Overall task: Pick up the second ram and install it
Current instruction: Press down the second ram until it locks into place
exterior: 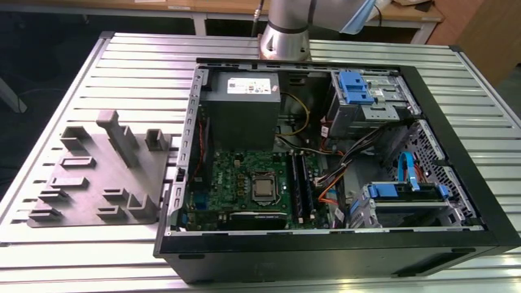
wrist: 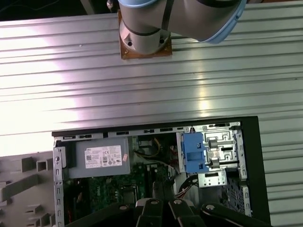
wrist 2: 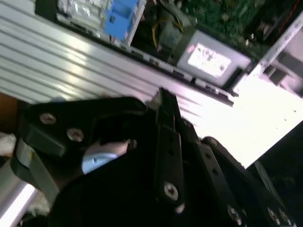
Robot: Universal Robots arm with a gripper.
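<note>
- Open computer case lies on its side on a ribbed aluminium table; arm base is bolted to the table just behind the case
- Grey fixture block sits on the table just beside the case, on the exterior view's left; its raised holders show only grey
- Inside the case: boxy power supply near the arm base, green motherboard below it, processor socket near the board's middle
- Blue drive bracket sits in the bay on the exterior view's right of the power supply
- The second ram: two long narrow dark sticks stand side by side in the slots just on the exterior view's right of the socket, parallel and close together; it reads as one of this pair, though which one I cannot tell
- Gripper shows in the first wrist view as black linkages over the motherboard end of the case, raised well clear of everything inside, with the whole width of the case and the arm base in sight beyond it
- In the second wrist view the gripper is a dark mass against the table slats, with the power supply and the blue bracket beyond
- Jaws: clenched, holding nothing; no stick seen at the gripper
</note>
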